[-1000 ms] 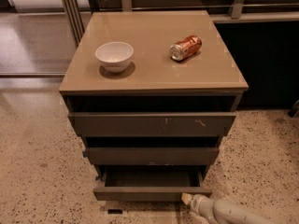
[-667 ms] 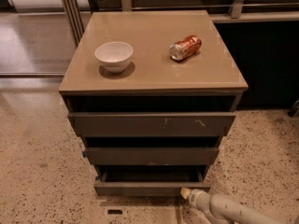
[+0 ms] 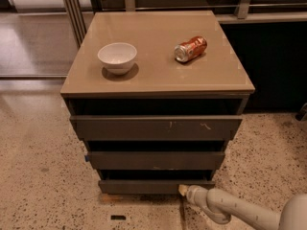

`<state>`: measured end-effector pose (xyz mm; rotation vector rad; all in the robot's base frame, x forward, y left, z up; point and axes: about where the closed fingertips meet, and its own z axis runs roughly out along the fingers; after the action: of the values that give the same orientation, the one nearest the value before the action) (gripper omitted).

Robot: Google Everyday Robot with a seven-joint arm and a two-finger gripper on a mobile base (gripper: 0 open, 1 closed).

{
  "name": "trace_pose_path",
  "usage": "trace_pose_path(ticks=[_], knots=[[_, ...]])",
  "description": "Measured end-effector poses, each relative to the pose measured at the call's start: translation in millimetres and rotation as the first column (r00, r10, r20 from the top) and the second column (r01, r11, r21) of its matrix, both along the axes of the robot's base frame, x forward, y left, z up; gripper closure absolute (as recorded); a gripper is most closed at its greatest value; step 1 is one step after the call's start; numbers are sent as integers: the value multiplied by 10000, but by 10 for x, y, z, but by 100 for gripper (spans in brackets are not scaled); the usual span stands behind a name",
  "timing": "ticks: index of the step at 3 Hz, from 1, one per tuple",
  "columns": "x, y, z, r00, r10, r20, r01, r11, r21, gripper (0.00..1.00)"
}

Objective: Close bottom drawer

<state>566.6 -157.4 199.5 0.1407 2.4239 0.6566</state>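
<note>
The gripper (image 3: 184, 190) is touching the bottom drawer (image 3: 144, 186)
The drawer is sitting lowest below the front edge of the counter (image 3: 158, 80); the gripper is leaning on its right end, wide or narrow I cannot tell.

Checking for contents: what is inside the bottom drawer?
Only a dark slit shows in the bottom drawer; the middle drawer covers the rest. The gripper is at the bottom drawer's front, right of centre.

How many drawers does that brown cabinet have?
3, stacked. The widest top drawer is highest, the middle drawer is below it, and the narrow bottom drawer is lowest, with the gripper at its front, right of centre.
</note>
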Motion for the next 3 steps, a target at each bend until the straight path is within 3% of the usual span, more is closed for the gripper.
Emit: trace_pose_path(ticks=[3], knots=[[192,137,-44,9996,266,-74,-267,9996,-104,100]])
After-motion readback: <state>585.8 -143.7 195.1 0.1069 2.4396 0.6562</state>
